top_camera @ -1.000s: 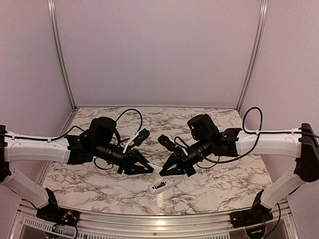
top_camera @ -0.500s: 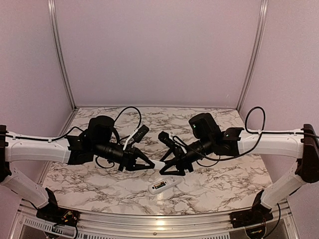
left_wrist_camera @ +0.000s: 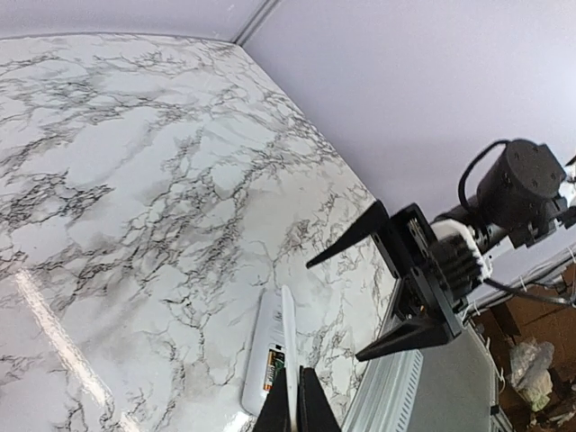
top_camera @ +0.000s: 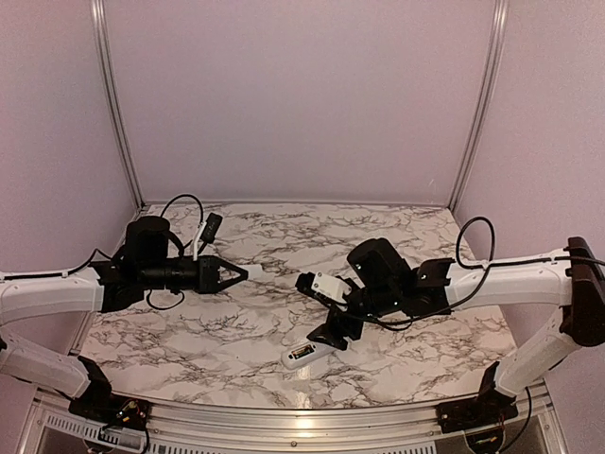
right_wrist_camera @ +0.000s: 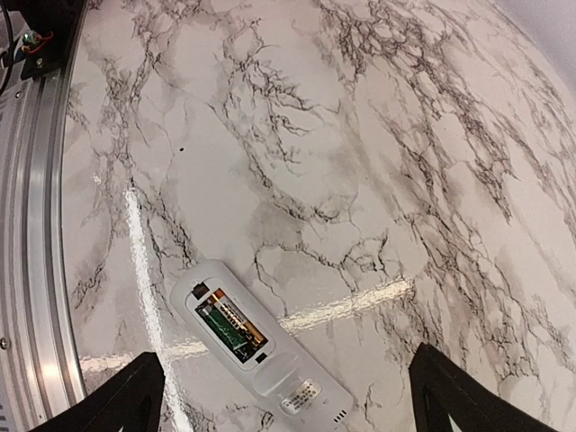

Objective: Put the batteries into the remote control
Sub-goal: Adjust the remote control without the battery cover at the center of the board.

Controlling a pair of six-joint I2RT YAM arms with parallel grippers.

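Observation:
The remote control point(right_wrist_camera: 290, 373) lies back-up on the marble table point(top_camera: 189, 331) near the front edge, its battery bay uncovered. Two batteries point(right_wrist_camera: 229, 326) sit side by side in the bay, one green-dark and one gold-tipped. My right gripper point(right_wrist_camera: 286, 355) hangs just above the remote control point(top_camera: 310, 352), open, with a finger on either side and nothing between them. My left gripper point(top_camera: 236, 274) is off to the left, well away. In the left wrist view it is shut point(left_wrist_camera: 301, 400) on a thin white battery cover point(left_wrist_camera: 289, 342), seen edge-on.
A metal rail point(top_camera: 302, 427) runs along the table's front edge just beyond the remote. Purple walls enclose the back and sides. My right gripper point(left_wrist_camera: 387, 279) shows in the left wrist view, jaws spread, in front of that rail.
The two grippers were close together above the remote. The right one has opened and dropped over the remote; the left arm has shut and pulled back to the left.

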